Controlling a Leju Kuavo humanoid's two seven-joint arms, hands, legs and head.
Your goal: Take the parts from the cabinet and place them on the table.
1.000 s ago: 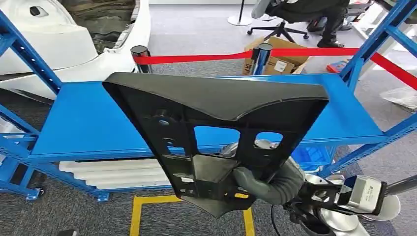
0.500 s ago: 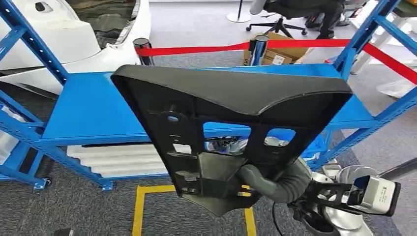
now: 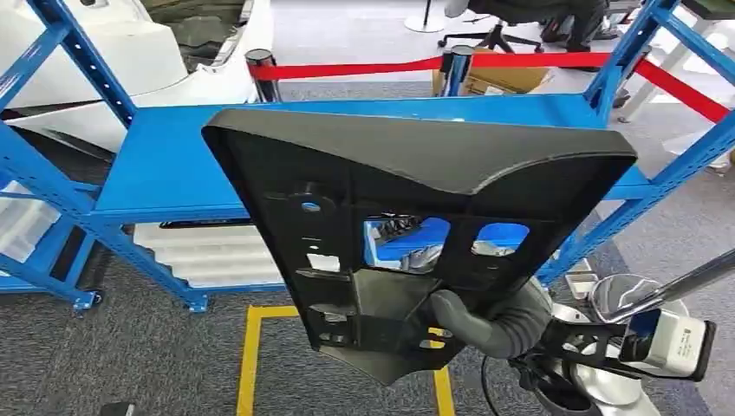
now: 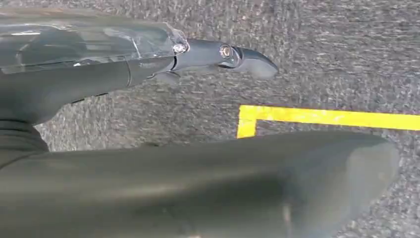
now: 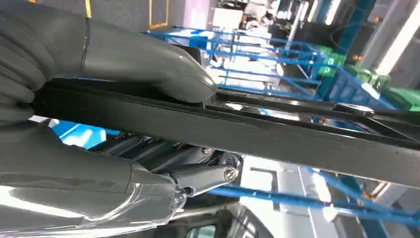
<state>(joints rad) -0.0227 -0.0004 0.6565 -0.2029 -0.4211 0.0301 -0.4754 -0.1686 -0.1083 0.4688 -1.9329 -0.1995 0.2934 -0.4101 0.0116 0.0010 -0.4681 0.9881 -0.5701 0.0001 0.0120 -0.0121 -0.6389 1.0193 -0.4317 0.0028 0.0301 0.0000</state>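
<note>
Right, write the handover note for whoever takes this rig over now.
Right hand: grips the black panel part at its lower edge, thumb on one face, fingers behind.
Left hand: holds nothing, hangs over grey carpet by the yellow floor tape.
Part: held upright in front of the blue shelf, not resting on it.
Done: part is in hand.
Left: set it down on the table; no table can be made out from here.
</note>
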